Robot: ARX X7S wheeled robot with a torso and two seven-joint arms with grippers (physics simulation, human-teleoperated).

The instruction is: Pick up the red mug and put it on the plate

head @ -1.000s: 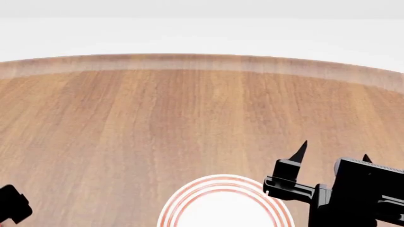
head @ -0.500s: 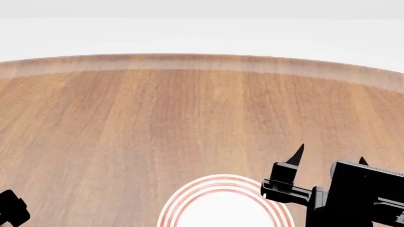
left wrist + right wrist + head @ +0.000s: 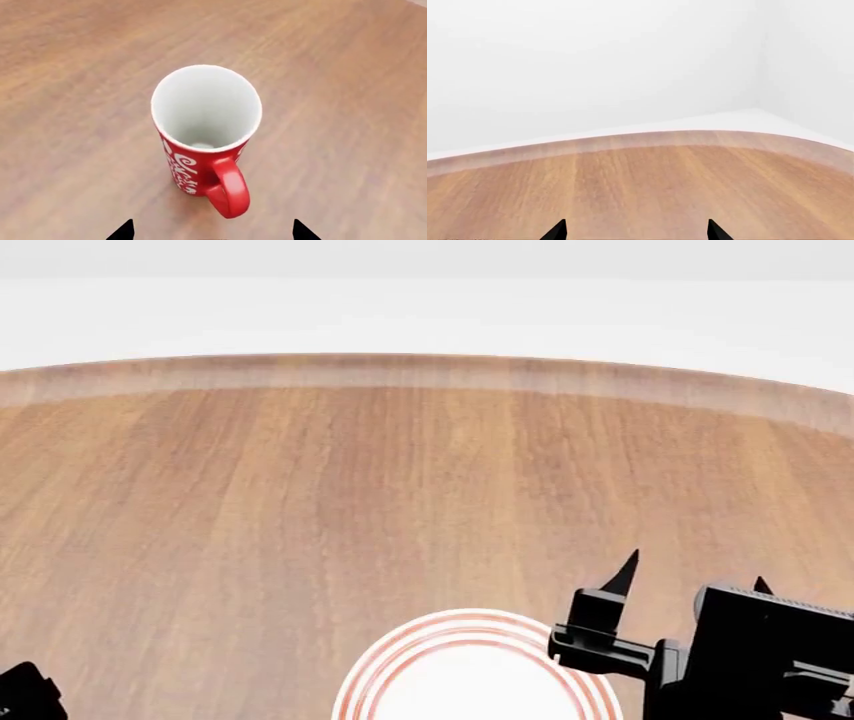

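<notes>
right claw (image 3: 694, 575): matte black, blocky body | pointed triangular fingertips (image 3: 623, 574)

Our right gripper (image 3: 691, 575) sits low at the near right of the head view, jaws spread wide, its two black fingertips (image 3: 627, 568) pointing up and away from us. Our left gripper (image 3: 212, 231) shows its jaws parted too; only a dark corner of it appears at the near left.
</notes>
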